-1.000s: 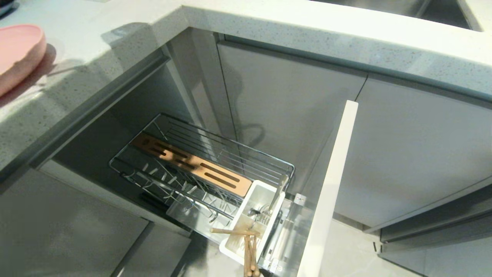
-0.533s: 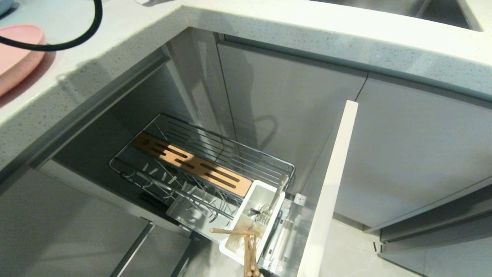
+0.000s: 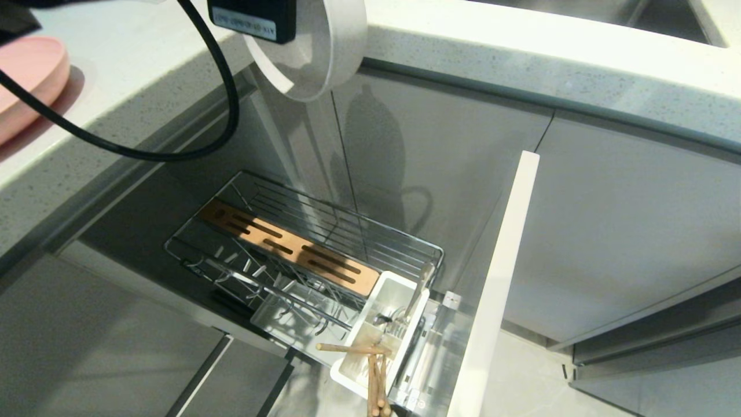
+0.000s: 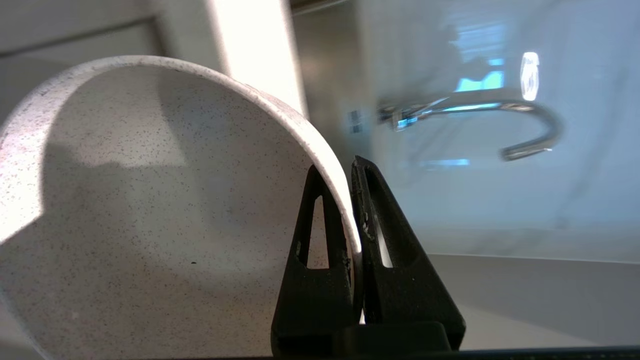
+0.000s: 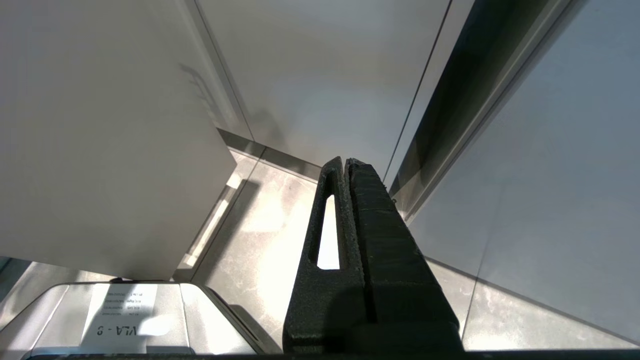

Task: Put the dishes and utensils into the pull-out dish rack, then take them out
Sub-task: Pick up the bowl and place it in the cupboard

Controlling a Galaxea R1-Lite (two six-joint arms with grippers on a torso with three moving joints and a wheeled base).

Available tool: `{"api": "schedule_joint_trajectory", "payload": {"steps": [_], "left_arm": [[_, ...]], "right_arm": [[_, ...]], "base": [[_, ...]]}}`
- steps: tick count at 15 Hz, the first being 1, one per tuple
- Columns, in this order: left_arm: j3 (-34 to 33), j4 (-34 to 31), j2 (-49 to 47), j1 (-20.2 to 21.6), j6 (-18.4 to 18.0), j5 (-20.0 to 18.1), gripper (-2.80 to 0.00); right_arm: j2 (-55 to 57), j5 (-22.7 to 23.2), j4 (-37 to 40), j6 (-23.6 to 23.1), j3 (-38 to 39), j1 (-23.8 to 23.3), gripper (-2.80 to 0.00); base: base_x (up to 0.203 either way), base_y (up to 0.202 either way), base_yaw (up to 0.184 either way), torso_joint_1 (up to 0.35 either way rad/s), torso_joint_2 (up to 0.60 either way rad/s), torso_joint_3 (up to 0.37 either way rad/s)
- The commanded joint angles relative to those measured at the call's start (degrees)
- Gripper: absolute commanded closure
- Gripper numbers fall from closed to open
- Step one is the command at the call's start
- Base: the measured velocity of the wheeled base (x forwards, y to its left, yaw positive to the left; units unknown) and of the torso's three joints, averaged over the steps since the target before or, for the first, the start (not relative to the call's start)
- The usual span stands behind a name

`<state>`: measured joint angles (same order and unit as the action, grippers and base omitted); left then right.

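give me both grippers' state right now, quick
left gripper: closed on the rim of the cream-white bowl, held above the pull-out dish rack
right gripper: closed, holding nothing, parked low by the cabinet fronts

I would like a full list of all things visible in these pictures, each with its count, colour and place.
bowl: one, cream-white speckled, held on edge in the air above the rack, by the counter edge
plate: one, pink, on the countertop at far left
dish rack: one, chrome wire, pulled out below the counter
wooden strip: one, brown, slotted, lying along the rack
cutlery tub: one, white, at the rack's front end
chopsticks: several, light wood, in the tub
spoon: one, shiny metal, standing in the tub
cabinet front: one, pale, at the rack's front
countertop: one, grey speckled
left end effector: black, shut on the bowl's rim
right end effector: black, shut, empty, near the floor
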<state>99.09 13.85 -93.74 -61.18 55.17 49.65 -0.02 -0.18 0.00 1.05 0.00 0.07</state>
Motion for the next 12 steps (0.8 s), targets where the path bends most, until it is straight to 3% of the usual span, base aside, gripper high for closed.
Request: {"api": "schedule_joint_trajectory", "payload": {"steps": [1,6,12], "left_arm": [[-5.3,0.2,-0.2,-0.1,3.4,0.6,0.00],[-17.1,0.8,-0.1,0.3,15.4,0.6,0.00],[-29.5,16.3,-1.3,6.6,17.2,-3.5,0.00]], "right_arm": [[0.0,0.0,0.0,0.0,0.1,0.0,0.00],[0.0,0.0,0.0,0.0,0.1,0.0,0.00],[0.0,0.0,0.0,0.0,0.1,0.0,0.00]], "base": [[0.000,0.000,0.000,0.000,0.00,0.000],[0.000,0.000,0.000,0.000,0.00,0.000],[0.000,0.000,0.000,0.000,0.00,0.000]]}}
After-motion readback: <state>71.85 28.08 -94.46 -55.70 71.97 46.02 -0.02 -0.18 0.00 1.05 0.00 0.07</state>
